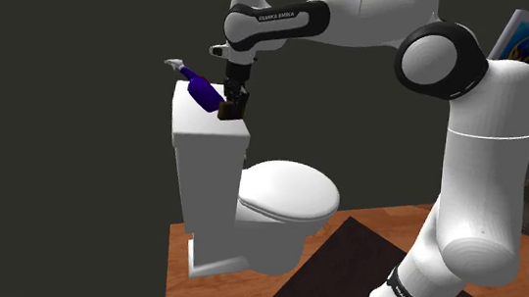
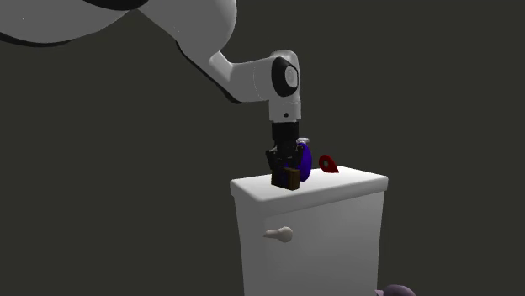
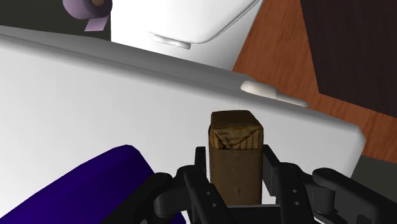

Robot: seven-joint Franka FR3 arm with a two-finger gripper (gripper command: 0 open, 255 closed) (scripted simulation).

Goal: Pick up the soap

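Step in hand: The grasp is looking complete, and the lift is judged to be starting or just about to start.
Jaws: They are pinching the soap [image 3: 236, 156], a brown block, by two opposite sides, with its end poking out beyond the tips.
Soap's place: It is sitting over the white tank lid [image 2: 353, 181] of the toilet, at the surface or just above it. Whether it is touching cannot be told.
Neighbours: A dark blue bottle [image 1: 197, 88] is lying on the lid just beside the soap, at the soap's 10 o'clock in the shoulder view. A small red thing [image 2: 328, 164] is resting at the soap's 2 o'clock in the second exterior view.
Next move: It is calling for a straight rise with the pinch held firm. Any drift toward the bottle is risking a knock.
Edges: In the shoulder view the lid's edge is running near the soap at 4 o'clock. A slip there is likely sending the block down toward the seat cover [image 1: 288, 189].
Open room: Nothing is hanging above the lid, so 12 o'clock is offering the free path. The arm [image 1: 362, 23] is reaching in from 3 o'clock in the shoulder view.
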